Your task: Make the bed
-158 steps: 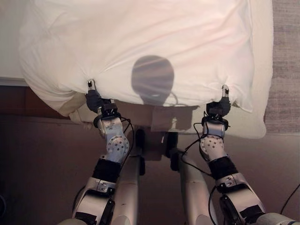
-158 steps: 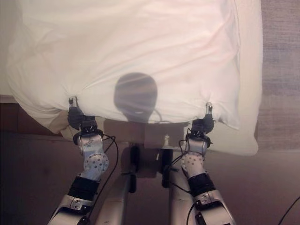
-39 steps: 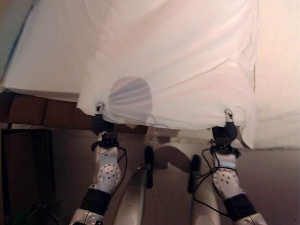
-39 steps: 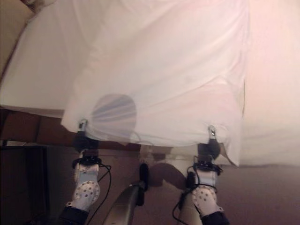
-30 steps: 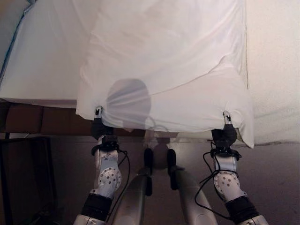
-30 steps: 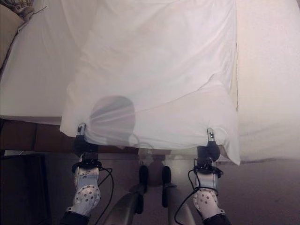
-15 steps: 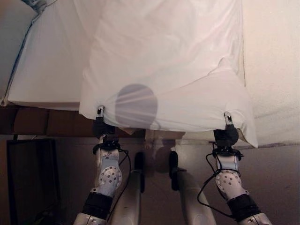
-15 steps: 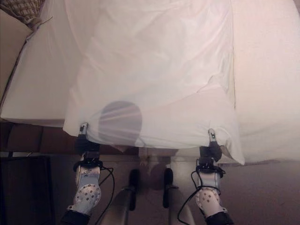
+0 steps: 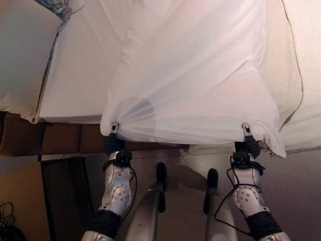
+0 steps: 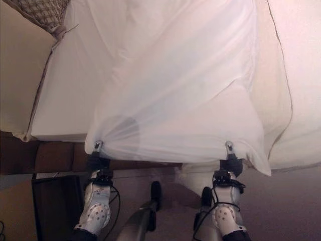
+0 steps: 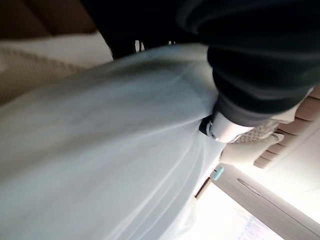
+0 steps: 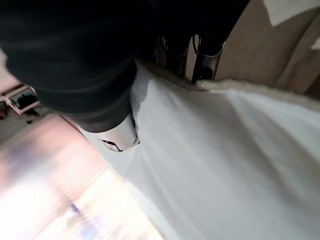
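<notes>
Holding the white sheet (image 9: 190, 85) by its near edge, I have my left hand (image 9: 114, 142) pinched on one corner and my right hand (image 9: 247, 145) pinched on the other, fingers curled into the cloth, which stretches taut between them and runs away from me up over the bed (image 9: 75, 80). Beyond my left hand lies bare mattress up to a pillow (image 9: 20, 55), and beyond my right hand a cream blanket (image 9: 296, 75) shows under the sheet's edge. The sheet sits skewed toward my right, so the likeliest trouble, as I judge it, is laying it down crooked and leaving that left strip uncovered; pulling harder on one corner than the other would cause it. A corner could also slip from a pinch if the cloth snags, since each grip holds little fabric. Compared with five seconds back, the sheet has gone from a puffed heap close in front of my hands to a long, flat, tensioned span, and the view has swung so that the pillow and a patterned cushion (image 10: 42, 12) now appear past my left hand.
</notes>
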You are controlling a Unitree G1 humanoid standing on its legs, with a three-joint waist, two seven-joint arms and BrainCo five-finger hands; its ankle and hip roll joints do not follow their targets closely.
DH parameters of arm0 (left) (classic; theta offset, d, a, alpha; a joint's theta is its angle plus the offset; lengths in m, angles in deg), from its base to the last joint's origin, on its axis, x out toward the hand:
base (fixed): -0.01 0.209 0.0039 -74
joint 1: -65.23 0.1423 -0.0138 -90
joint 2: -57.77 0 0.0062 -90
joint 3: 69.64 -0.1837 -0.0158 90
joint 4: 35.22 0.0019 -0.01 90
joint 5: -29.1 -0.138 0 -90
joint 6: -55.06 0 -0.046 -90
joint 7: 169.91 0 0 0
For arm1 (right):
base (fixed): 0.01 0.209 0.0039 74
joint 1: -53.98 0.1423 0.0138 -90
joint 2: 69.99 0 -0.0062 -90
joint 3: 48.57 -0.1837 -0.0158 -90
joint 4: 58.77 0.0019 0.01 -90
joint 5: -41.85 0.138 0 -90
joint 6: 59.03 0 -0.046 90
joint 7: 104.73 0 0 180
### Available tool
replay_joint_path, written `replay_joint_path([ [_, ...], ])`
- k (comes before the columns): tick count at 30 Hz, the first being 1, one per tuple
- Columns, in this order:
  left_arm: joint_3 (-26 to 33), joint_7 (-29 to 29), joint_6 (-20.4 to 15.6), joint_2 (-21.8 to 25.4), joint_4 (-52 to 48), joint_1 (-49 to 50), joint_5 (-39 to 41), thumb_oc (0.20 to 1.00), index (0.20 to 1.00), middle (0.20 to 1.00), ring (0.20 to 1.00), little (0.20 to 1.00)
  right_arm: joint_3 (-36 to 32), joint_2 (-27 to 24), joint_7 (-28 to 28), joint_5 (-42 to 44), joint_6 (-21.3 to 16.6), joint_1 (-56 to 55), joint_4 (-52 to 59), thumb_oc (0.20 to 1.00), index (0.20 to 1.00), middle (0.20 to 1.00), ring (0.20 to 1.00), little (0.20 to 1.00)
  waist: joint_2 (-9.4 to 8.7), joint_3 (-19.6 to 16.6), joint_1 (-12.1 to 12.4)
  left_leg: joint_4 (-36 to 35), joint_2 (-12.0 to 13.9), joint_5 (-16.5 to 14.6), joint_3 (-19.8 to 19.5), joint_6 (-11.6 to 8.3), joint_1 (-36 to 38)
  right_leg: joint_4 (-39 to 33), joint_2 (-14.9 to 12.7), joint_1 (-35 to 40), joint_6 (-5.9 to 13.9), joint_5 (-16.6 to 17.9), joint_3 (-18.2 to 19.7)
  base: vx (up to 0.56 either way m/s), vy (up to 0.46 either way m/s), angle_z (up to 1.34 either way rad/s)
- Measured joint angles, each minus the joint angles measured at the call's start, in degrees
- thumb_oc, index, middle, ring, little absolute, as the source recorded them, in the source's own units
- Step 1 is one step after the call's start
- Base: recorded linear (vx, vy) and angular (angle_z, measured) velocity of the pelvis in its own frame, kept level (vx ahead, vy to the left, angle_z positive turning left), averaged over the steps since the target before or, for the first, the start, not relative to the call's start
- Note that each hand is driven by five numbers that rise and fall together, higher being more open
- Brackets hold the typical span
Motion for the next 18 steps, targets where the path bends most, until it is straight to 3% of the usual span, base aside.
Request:
replay_joint_path([
  [3,0.0,0.1,0.2,-0.5,1.8,-0.1,0.0,0.200,0.200,0.200,0.200,0.200,0.5,0.4,0.4,-0.5,0.6,-0.8,-3.8,0.200,0.200,0.200,0.200,0.200,-0.56,0.3,-1.0,-1.2,-0.6,0.5,-0.7,0.22,1.0,1.2,2.0,0.6,-0.29,-2.3,5.1,-0.05,-0.025,0.10],
  [8,0.6,0.7,-0.2,-1.2,5.2,-0.1,0.0,0.200,0.200,0.200,0.200,0.200,1.2,0.7,-0.6,-3.3,1.3,1.4,-12.3,0.200,0.200,0.200,0.200,0.200,-1.58,0.9,-1.6,-2.7,0.6,1.7,-0.6,-0.96,1.3,4.3,3.2,-1.0,-1.72,-3.3,4.7,-0.02,-0.099,-0.01],
  [9,0.5,0.8,0.8,-1.7,6.7,0.1,0.2,0.200,0.200,0.200,0.200,0.200,1.3,0.7,-0.1,-3.2,3.0,1.9,-15.6,0.200,0.200,0.200,0.200,0.200,-1.58,0.9,-1.6,-3.1,1.2,1.8,-0.5,-1.29,1.5,4.5,3.6,-0.9,-2.34,-3.6,3.9,0.00,0.000,0.14],
  [12,0.6,1.1,1.0,-1.8,6.7,0.3,0.7,0.200,0.200,0.200,0.200,0.200,1.3,0.6,-0.2,-3.2,3.1,1.8,-15.3,0.200,0.200,0.200,0.200,0.200,-1.59,0.9,-1.6,-4.0,2.0,2.3,-0.2,-2.01,1.3,5.5,4.6,-2.0,-3.37,-4.3,3.4,0.03,-0.077,0.07],
  [14,0.7,0.3,0.6,-2.4,13.7,-1.2,0.1,0.200,0.200,0.200,0.200,0.200,1.3,0.7,-0.9,-5.7,3.4,3.2,-23.1,0.200,0.200,0.200,0.200,0.200,-1.57,0.9,-1.7,-4.5,2.6,2.5,0.0,-2.26,2.4,5.9,4.9,-0.9,-3.89,-5.0,2.7,0.07,-0.036,0.16],
  [15,0.7,-2.6,1.1,-3.2,32.4,-7.9,-1.9,0.200,0.200,0.200,0.200,0.200,1.3,0.3,-2.3,-9.7,4.4,7.6,-39.0,0.200,0.200,0.200,0.200,0.200,-1.26,0.5,-1.6,-5.0,2.9,2.6,-0.2,-2.53,4.0,5.6,5.0,1.0,-4.09,-5.6,1.6,0.03,0.015,0.25],
  [16,0.8,-3.0,2.2,-3.4,39.4,-10.8,-2.0,0.200,0.200,0.200,0.200,0.200,1.2,0.2,-2.3,-10.4,5.5,9.4,-44.7,0.200,0.200,0.200,0.200,0.200,-1.20,0.1,-1.6,-5.3,3.1,2.5,-0.2,-2.63,4.4,5.7,5.2,1.4,-4.35,-5.8,1.3,0.04,0.026,0.18],
  [18,1.3,-4.0,4.1,-3.3,41.3,-11.2,-2.5,0.200,0.200,0.200,0.200,0.200,0.3,0.3,-2.6,-12.3,6.7,9.3,-46.3,0.200,0.200,0.200,0.200,0.200,-1.55,-0.4,-1.8,-6.6,3.5,3.0,0.0,-3.47,3.5,5.9,5.4,-0.4,-4.54,-6.1,1.0,0.01,0.008,-0.02],
])
